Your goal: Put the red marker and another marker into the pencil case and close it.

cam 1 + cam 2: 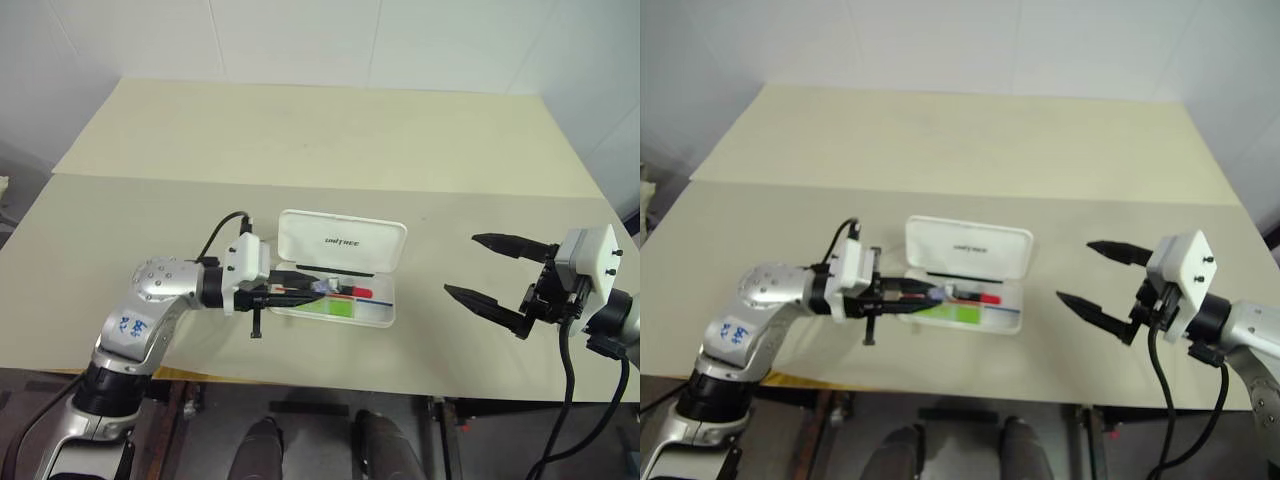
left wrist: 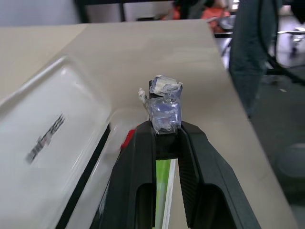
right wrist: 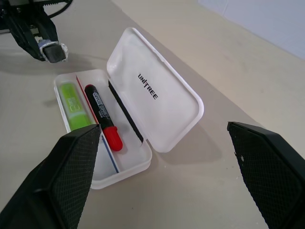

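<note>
Pencil case [image 3: 157,95]: white, lies open near the middle of the beige table [image 1: 300,130], lid raised at the far side with the lettering showing
Red marker [image 3: 102,117]: lies flat inside the case tray, red cap toward the right gripper's side
Green marker [image 3: 74,106]: lies in the tray just beside the red marker, on the near side
Left gripper [image 1: 318,289]: hovers over the left end of the tray, pointing right, taped fingertips [image 2: 164,107] pressed together with nothing between them
Right gripper [image 1: 478,270]: well right of the case, above the table, fingers spread wide, empty
</note>
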Controlling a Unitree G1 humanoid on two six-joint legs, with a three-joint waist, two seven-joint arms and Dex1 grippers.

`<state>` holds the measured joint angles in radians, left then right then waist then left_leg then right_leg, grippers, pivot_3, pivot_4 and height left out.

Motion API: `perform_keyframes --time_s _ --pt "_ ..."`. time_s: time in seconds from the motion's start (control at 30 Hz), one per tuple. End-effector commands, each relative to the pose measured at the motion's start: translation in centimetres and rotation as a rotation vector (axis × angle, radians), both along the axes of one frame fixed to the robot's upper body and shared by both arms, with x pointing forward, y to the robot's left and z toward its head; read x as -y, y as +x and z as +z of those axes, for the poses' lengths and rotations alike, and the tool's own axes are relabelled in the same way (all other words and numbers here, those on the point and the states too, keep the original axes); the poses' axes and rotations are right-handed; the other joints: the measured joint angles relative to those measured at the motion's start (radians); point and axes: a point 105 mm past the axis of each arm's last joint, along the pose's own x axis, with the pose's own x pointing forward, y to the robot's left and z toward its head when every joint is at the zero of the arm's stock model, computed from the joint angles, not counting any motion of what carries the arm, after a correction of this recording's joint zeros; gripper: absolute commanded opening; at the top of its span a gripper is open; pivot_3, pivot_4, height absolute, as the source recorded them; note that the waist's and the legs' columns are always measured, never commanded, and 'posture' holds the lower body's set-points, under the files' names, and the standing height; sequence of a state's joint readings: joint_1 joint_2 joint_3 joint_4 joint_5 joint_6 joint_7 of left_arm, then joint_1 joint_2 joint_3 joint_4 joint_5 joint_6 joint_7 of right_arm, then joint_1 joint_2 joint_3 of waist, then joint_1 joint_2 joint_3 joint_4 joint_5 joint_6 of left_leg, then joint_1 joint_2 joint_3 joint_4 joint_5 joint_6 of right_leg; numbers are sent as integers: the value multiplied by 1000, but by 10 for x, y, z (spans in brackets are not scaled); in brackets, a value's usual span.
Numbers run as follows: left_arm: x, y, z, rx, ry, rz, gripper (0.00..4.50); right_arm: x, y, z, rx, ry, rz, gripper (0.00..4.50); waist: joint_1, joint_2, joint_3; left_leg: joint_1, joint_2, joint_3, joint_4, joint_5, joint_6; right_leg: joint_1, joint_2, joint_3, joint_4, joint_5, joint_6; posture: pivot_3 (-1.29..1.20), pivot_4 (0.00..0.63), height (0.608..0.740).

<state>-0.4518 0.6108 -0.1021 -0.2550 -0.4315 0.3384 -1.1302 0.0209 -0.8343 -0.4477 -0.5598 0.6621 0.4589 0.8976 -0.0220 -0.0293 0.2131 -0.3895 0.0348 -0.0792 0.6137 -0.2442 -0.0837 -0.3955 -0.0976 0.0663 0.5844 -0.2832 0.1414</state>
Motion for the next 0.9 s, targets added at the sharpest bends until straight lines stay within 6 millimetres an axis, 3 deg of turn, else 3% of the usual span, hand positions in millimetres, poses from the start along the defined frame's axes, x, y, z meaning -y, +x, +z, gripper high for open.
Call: perform_keyframes --time_s 0.03,0.2,0.43,0.9 --pt "4 -4 -1 -75 70 -73 254 -1 -5 11 56 11 -7 4500 -5 0 0 0 0 0 0 0 0 0 0 0 0 0 0 0 150 740" --pt "10 -2 -2 -139 160 -119 254 -2 -7 11 56 17 -15 4500 -5 0 0 0 0 0 0 0 0 0 0 0 1 0 0 0 150 740" --pt "24 20 -15 -98 177 -52 254 -3 -9 9 53 20 -21 4500 -3 0 0 0 0 0 0 0 0 0 0 0 1 -1 1 0 150 740" --pt "48 28 -35 -93 198 -77 254 -8 -11 7 53 23 -26 4500 -2 0 0 0 0 0 0 0 0 0 0 0 2 -1 1 0 150 740"
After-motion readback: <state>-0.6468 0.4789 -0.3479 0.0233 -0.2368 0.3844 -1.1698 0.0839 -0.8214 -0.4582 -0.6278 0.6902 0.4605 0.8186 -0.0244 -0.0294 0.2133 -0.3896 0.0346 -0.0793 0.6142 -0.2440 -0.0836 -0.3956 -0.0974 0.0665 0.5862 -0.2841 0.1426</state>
